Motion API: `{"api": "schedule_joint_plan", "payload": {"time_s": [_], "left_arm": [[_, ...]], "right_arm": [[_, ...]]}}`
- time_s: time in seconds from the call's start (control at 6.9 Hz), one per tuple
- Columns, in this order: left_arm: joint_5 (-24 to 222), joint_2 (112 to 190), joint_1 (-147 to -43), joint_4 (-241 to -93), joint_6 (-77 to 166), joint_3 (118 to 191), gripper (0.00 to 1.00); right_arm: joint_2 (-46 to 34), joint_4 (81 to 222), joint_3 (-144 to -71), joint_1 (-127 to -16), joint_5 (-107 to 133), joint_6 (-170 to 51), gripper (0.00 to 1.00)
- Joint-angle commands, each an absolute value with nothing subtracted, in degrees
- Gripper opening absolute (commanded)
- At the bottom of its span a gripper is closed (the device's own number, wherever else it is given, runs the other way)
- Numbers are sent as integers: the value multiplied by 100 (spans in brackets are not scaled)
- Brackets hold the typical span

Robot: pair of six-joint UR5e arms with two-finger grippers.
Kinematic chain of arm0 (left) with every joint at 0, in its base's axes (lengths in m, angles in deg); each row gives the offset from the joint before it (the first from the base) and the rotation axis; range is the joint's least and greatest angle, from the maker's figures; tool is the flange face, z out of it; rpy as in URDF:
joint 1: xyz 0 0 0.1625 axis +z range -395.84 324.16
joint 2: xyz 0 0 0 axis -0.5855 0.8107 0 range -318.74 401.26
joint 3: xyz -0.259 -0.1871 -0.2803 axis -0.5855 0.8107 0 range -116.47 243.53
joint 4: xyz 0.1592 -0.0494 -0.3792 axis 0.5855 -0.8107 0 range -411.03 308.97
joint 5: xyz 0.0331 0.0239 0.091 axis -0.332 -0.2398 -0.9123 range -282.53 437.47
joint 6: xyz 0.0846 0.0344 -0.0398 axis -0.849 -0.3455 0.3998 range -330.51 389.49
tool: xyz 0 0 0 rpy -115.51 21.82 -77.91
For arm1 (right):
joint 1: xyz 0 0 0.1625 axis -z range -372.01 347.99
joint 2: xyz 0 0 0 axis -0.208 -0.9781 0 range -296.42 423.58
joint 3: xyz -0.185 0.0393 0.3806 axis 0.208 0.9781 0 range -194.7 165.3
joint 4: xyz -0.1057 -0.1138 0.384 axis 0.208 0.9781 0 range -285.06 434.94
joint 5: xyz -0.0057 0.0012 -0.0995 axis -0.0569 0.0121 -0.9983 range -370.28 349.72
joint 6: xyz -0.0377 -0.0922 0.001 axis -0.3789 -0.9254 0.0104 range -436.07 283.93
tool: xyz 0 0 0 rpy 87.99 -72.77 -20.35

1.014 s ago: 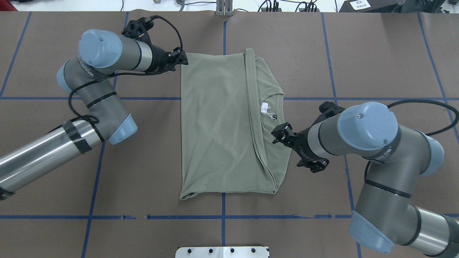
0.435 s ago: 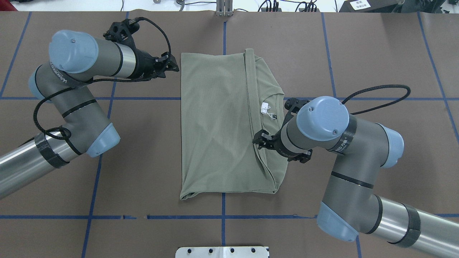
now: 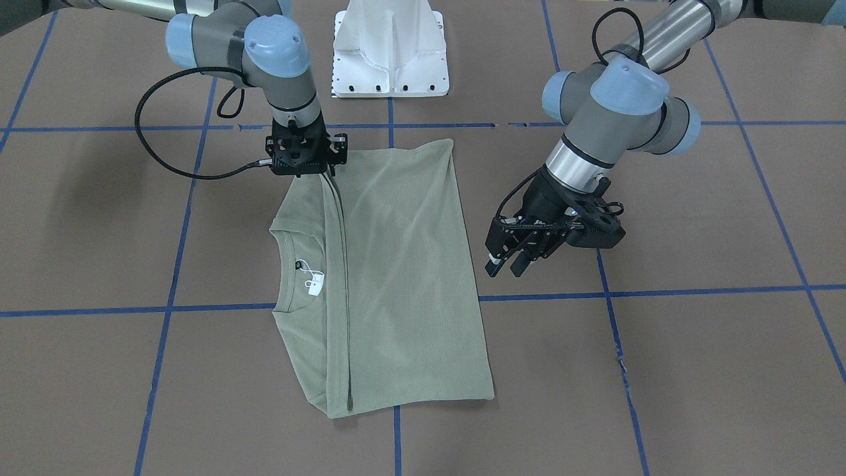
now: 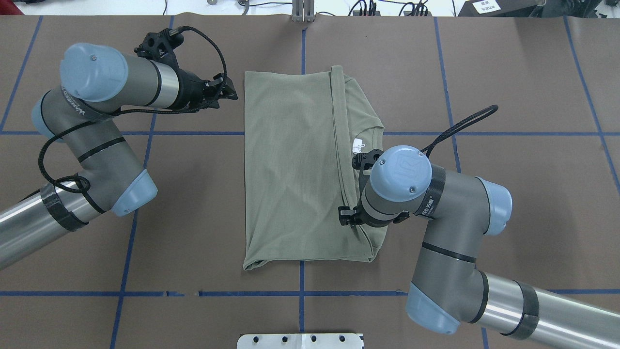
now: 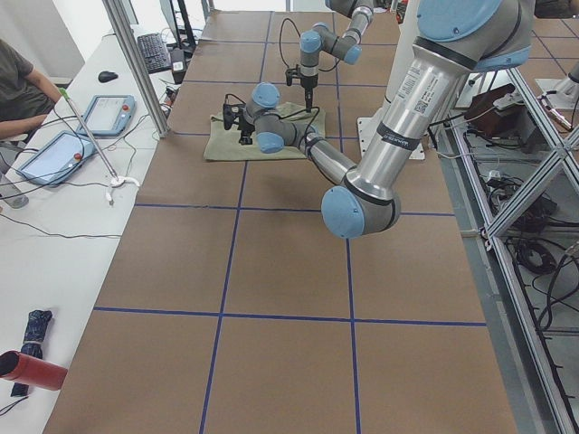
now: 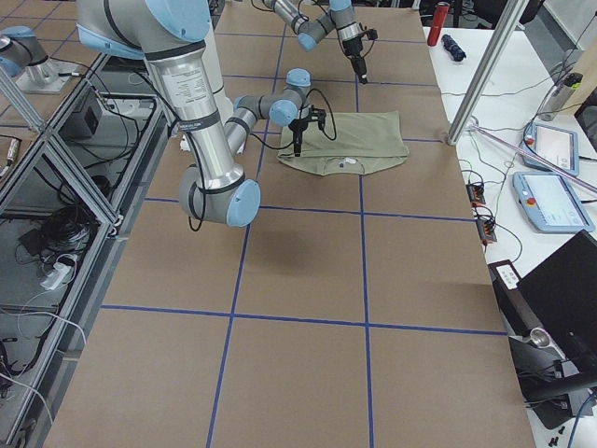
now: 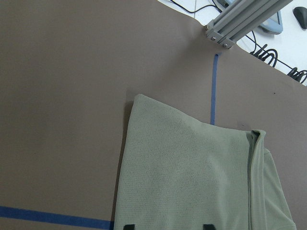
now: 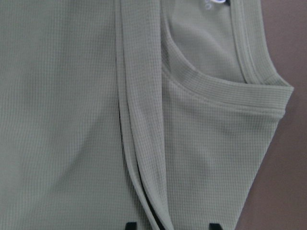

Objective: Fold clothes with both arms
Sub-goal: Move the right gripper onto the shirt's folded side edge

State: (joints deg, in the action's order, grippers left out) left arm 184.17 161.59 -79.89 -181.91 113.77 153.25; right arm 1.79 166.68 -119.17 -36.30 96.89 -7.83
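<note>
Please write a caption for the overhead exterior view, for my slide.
Right tool over the folded green shirt; left tool beside its far corner.

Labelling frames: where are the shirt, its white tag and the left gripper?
Green shirt point(image 4: 290, 169): overhead view, middle of folded body.
White tag point(image 4: 358, 144): overhead view, tag's centre.
Left gripper point(image 3: 504, 268): front-facing view, between fingertips.

The shirt is laid on the bench at the centre of the overhead frame. Its neckline is turned to the right, with the tag inside it. A folded strip runs top to bottom, right of the shirt's middle. The left end effector is stationed at upper left, just beside the shirt's upper left corner and apart from it. The right end effector is positioned over the shirt's lower right part. The pedestal base is located at bottom centre.
</note>
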Motion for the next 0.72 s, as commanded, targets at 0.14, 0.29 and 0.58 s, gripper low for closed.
{"api": "schedule_joint_plan", "payload": {"time_s": [0.14, 0.29, 0.58], "left_arm": [[18417, 16132, -7987, -18199, 11378, 15327, 57], [18417, 16132, -7987, -18199, 11378, 15327, 57], [18417, 16123, -7987, -18190, 11378, 15327, 57]], "right_arm": [[188, 16705, -11858, -3503, 9686, -1172, 53], [188, 16705, -11832, -3503, 9669, -1277, 53], [196, 16696, -11814, -3521, 9616, -1829, 49]]}}
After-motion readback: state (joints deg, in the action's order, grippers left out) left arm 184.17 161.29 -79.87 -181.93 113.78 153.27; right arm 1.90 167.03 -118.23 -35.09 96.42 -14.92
